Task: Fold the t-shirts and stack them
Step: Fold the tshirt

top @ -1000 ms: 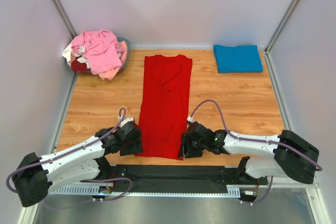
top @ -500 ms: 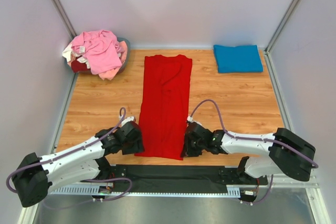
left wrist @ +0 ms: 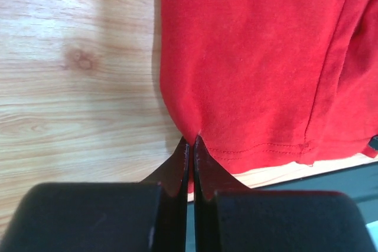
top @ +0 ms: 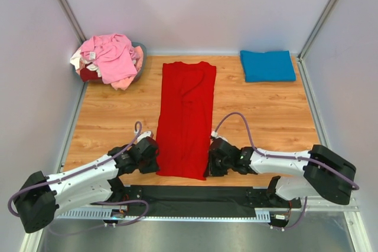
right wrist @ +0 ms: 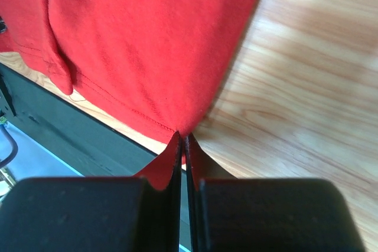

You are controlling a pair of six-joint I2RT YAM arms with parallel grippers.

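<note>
A bright red t-shirt (top: pixel 186 116) lies flat as a long narrow strip down the middle of the wooden table (top: pixel 266 116). My left gripper (top: pixel 155 163) is shut on its near left hem corner; the left wrist view shows red cloth (left wrist: pixel 254 69) pinched between the black fingers (left wrist: pixel 177 169). At the near right hem corner my right gripper (top: pixel 209 164) is shut too, with red cloth (right wrist: pixel 147 45) caught between its fingers (right wrist: pixel 198 166). A folded blue t-shirt (top: pixel 267 65) rests at the far right. Pink and cream t-shirts (top: pixel 109 57) are heaped at the far left.
The heap sits in a grey basket (top: pixel 140 48) in the far left corner. White walls close in the table on three sides. A black strip (top: pixel 195 196) runs along the near edge by the arm bases.
Both grippers have closed on the red t-shirt's near corners. The left gripper slid slightly right onto the hem; the right one edged in earlier and now stays put.
</note>
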